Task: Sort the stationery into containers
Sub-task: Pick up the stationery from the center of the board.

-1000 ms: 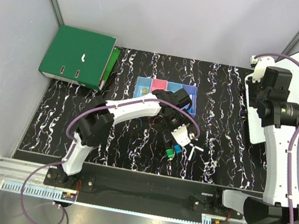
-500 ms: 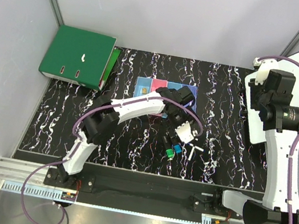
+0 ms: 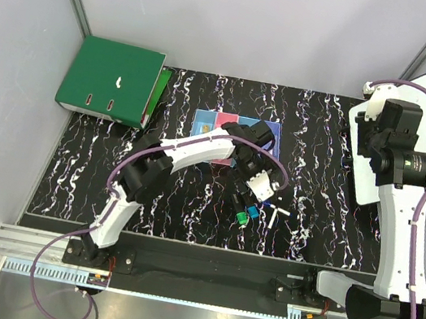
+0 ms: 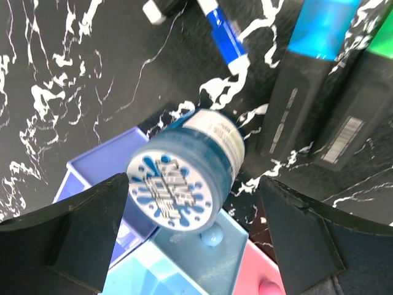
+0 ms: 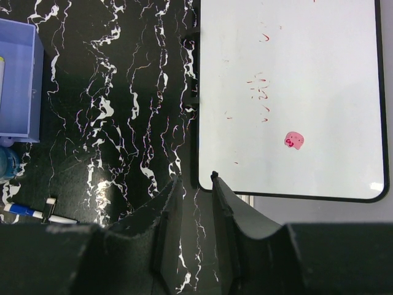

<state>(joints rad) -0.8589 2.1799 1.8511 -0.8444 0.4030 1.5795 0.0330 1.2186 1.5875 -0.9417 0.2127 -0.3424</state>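
Observation:
In the left wrist view the blue-rimmed tape roll point(image 4: 184, 178) lies tilted, its patterned top toward the camera, against the corner where the light blue bin point(image 4: 245, 252) meets the purple bin point(image 4: 92, 175). My left gripper point(image 4: 195, 179) is open around it, with a clear gap on the right side. Beyond it lie a blue-capped marker point(image 4: 307, 80), a green-capped marker point(image 4: 362, 110) and a thin pen point(image 4: 224, 37). From above, the left gripper point(image 3: 264, 189) sits just in front of the containers point(image 3: 227, 125), near the markers point(image 3: 246, 213). My right gripper point(image 5: 196, 178) holds nothing, its jaws slightly apart.
A green ring binder point(image 3: 111, 80) lies at the back left. The white board with black rim point(image 5: 288, 92) lies at the right, under the right arm point(image 3: 395, 159). A small yellowish item point(image 3: 204, 129) sits in the leftmost bin.
The left gripper has crept slightly toward the bins. The right wrist shifted a little to the right, then held still.

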